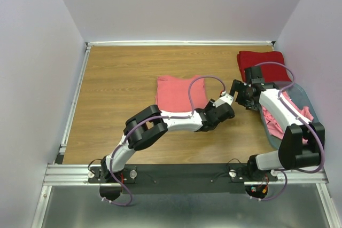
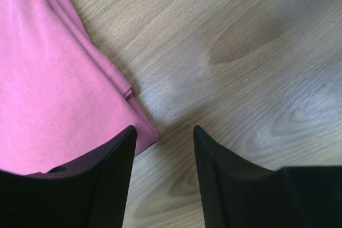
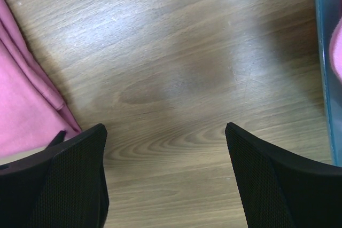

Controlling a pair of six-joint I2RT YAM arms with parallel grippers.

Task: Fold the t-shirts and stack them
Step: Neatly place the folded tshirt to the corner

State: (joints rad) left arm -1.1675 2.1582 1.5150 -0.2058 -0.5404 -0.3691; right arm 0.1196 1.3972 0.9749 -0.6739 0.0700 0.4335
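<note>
The brown wooden counter [image 1: 117,89] held a folded pink t-shirt [image 1: 173,92], a red t-shirt [image 1: 262,60] and a blue basket [image 1: 305,95].

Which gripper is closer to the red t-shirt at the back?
Right. The right gripper sits just near-left of the red t-shirt; the left gripper is farther toward the bases, beside the folded pink t-shirt.

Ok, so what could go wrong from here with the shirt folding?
The left gripper has one finger at the corner of the folded pink t-shirt; moving off could snag it and undo the fold. The right gripper hangs close beside it, so the two might bump.
</note>
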